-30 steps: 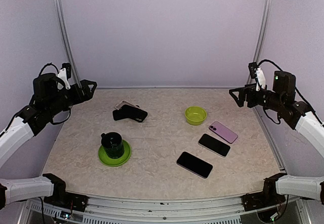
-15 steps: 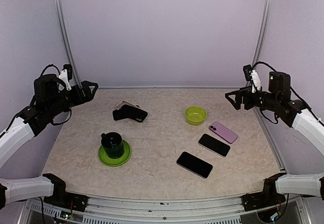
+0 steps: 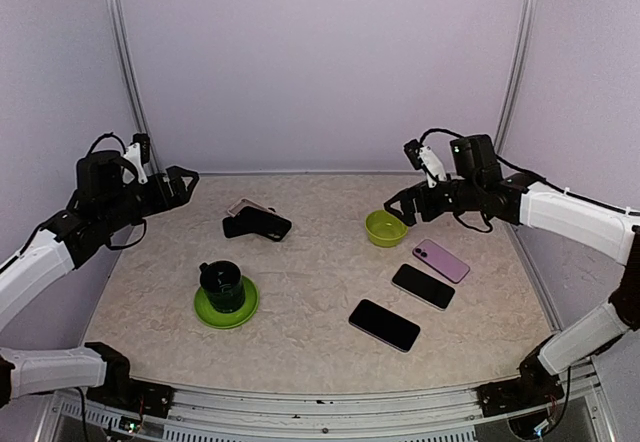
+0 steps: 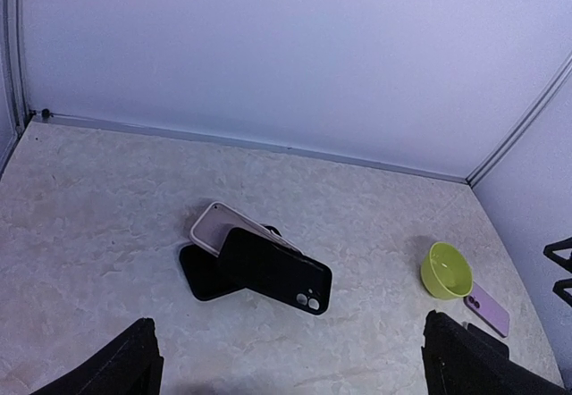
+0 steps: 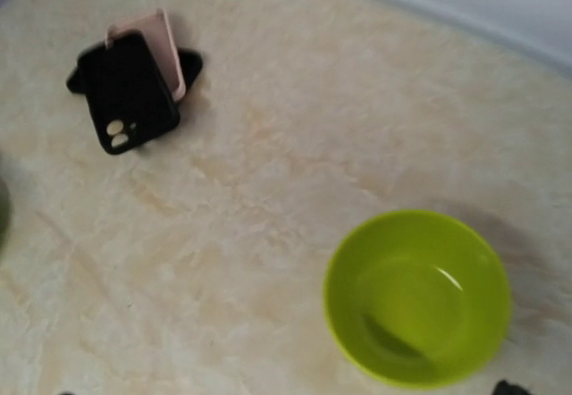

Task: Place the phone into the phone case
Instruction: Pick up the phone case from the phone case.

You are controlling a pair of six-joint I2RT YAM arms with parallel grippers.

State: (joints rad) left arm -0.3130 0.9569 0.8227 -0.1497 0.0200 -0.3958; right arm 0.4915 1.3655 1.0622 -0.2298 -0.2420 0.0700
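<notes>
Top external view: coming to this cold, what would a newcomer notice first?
The lime bowl at centre right draws the eye, with the right pincer hanging open right by it. Just nearer, a purple phone and two dark phones lie in a diagonal row. Left of centre sits a loose pile of phone cases.

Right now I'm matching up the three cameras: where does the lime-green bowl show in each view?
Top external: green bowl right of centre, on the far half of the table.
Left wrist: bowl at the right, low in the picture.
Right wrist: bowl at the lower right, large and close.
Shared landmark: the black phone case, lying left of the bowl in all three views.
</notes>
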